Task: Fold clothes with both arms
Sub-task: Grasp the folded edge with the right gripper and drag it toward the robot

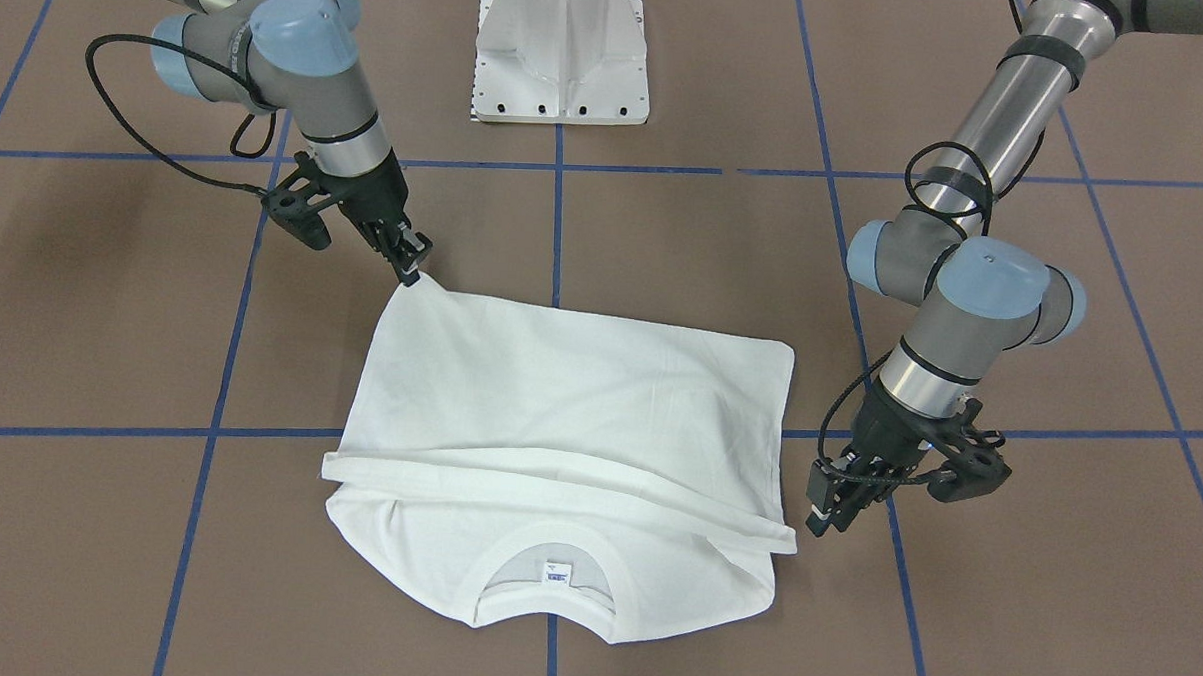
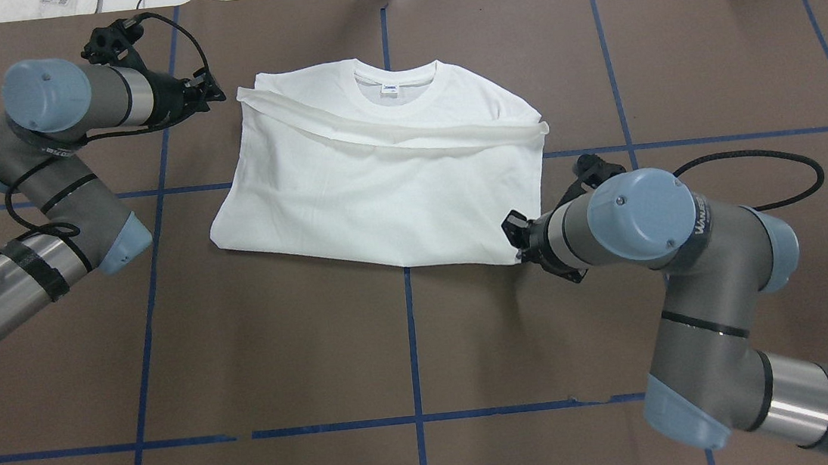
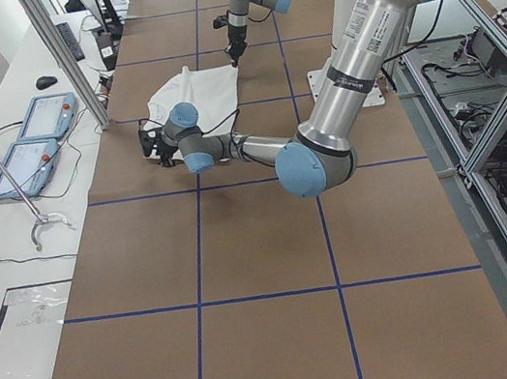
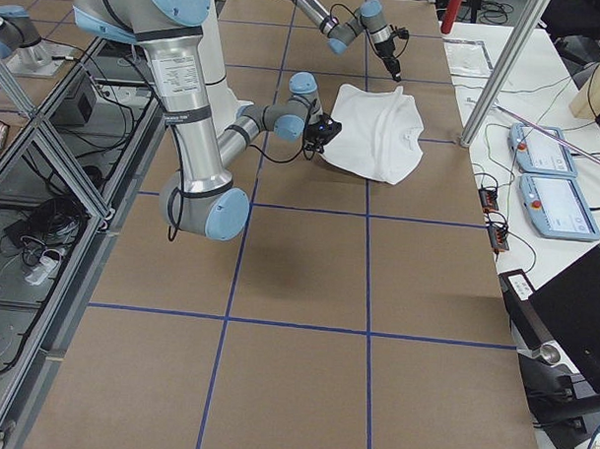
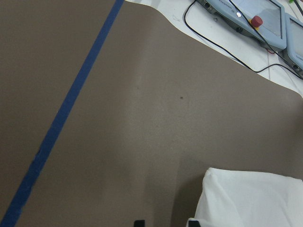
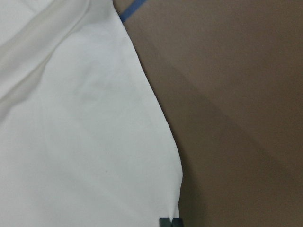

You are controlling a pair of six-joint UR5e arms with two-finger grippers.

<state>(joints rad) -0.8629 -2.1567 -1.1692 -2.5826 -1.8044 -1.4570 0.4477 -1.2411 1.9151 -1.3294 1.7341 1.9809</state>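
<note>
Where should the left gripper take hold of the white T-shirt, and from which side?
Probably the sleeve end at the T-shirt's far-left corner, approached from the robot's left: that end juts past the edge, just beside the left gripper.

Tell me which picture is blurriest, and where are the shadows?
Right wrist view: blurriest; the T-shirt is close, soft and featureless, a dark shadow band on the table beside its edge. Front-facing view: sharp, a soft shadow on the table beneath the right arm.
</note>
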